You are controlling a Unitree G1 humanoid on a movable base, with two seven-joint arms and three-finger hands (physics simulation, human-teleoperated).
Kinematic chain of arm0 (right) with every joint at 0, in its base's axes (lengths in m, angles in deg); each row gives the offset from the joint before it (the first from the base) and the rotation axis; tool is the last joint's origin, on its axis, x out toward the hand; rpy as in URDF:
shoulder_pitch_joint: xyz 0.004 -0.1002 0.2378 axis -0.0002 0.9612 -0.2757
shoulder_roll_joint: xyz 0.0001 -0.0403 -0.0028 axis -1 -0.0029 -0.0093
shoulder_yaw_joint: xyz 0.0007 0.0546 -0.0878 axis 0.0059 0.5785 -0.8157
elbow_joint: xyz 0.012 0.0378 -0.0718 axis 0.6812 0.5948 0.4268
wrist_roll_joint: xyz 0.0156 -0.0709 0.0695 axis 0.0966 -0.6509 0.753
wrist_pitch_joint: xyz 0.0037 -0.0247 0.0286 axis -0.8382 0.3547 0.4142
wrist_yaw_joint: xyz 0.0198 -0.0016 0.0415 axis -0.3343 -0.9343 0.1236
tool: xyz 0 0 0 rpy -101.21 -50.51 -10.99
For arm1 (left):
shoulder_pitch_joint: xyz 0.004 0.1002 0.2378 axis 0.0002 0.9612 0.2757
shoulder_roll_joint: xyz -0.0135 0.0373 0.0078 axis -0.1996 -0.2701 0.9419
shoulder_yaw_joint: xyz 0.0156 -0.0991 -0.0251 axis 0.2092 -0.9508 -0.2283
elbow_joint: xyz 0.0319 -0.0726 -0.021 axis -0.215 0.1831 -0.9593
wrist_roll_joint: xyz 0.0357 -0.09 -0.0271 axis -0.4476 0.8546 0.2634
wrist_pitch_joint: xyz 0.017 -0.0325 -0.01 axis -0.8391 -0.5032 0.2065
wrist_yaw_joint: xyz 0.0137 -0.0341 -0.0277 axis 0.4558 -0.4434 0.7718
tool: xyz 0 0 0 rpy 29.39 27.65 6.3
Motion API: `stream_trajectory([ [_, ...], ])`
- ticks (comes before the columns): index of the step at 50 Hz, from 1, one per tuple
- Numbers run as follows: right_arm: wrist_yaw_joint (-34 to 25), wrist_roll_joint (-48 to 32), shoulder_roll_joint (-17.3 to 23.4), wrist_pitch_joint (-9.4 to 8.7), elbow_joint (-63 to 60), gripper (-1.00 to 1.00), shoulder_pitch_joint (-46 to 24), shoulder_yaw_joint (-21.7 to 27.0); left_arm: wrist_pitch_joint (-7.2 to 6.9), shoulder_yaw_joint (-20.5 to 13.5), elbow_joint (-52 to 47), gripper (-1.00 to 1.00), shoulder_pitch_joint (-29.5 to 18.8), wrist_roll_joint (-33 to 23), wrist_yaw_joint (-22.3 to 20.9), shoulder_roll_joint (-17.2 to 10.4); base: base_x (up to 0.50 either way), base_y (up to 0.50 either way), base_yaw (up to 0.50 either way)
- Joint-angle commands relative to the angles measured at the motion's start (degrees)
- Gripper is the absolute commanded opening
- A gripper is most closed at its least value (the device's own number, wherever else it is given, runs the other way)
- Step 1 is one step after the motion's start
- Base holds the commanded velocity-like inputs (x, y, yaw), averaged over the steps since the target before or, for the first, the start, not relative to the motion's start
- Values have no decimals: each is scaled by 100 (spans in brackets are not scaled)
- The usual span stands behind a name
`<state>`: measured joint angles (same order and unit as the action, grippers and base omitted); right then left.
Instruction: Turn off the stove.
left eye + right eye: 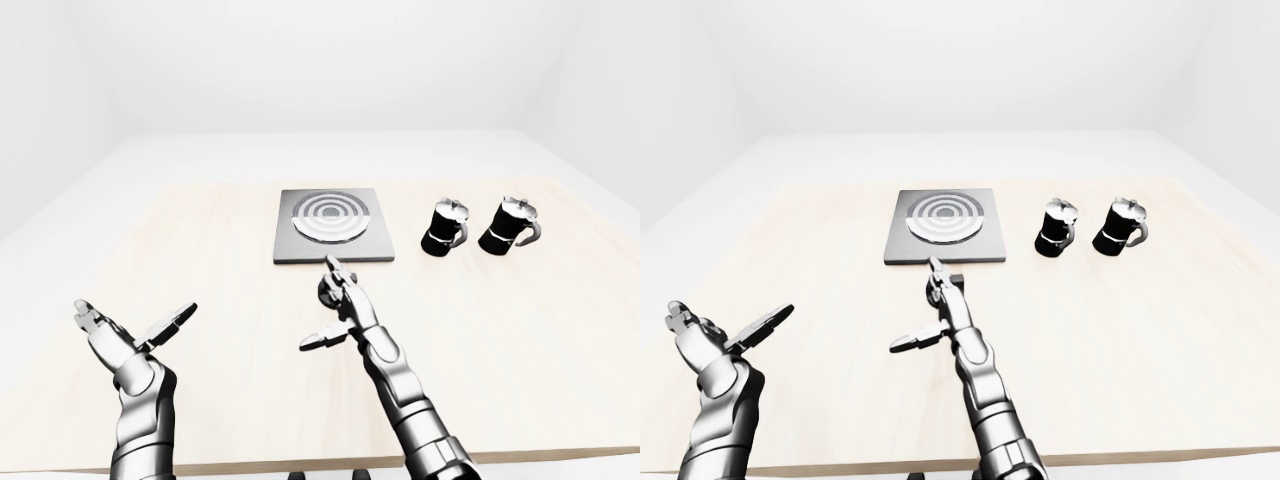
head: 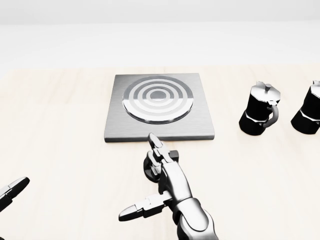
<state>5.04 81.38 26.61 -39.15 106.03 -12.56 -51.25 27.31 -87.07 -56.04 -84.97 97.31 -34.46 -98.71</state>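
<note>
The stove (image 2: 159,106) is a grey square plate with a ringed round burner, lying on the pale wooden table (image 2: 60,125). Just below its lower edge stands its black knob (image 2: 147,172), mostly hidden behind my right hand. My right hand (image 2: 155,167) lies over the knob, open: its fingers (image 2: 152,142) stretch toward the stove's edge and the thumb sticks out to the left. They do not close round the knob. My left hand (image 1: 135,325) hovers open at the lower left, away from everything.
Two black and silver moka pots (image 2: 260,116) (image 2: 307,115) stand to the right of the stove. The table's lower edge (image 1: 300,468) runs close under my arms. White floor and walls surround the table.
</note>
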Motion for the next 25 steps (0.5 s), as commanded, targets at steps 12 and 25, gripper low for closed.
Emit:
stream_trajectory([
  [12,-430,769,810,216,2935,100,-1743,1080,0,-6,-36,100,-11,38,-11,-2,0,0,0],
  [25,-368,891,1243,216,3567,100,-2735,1290,0,-18,-114,100,8,79,-20,-5,0,0,0],
])
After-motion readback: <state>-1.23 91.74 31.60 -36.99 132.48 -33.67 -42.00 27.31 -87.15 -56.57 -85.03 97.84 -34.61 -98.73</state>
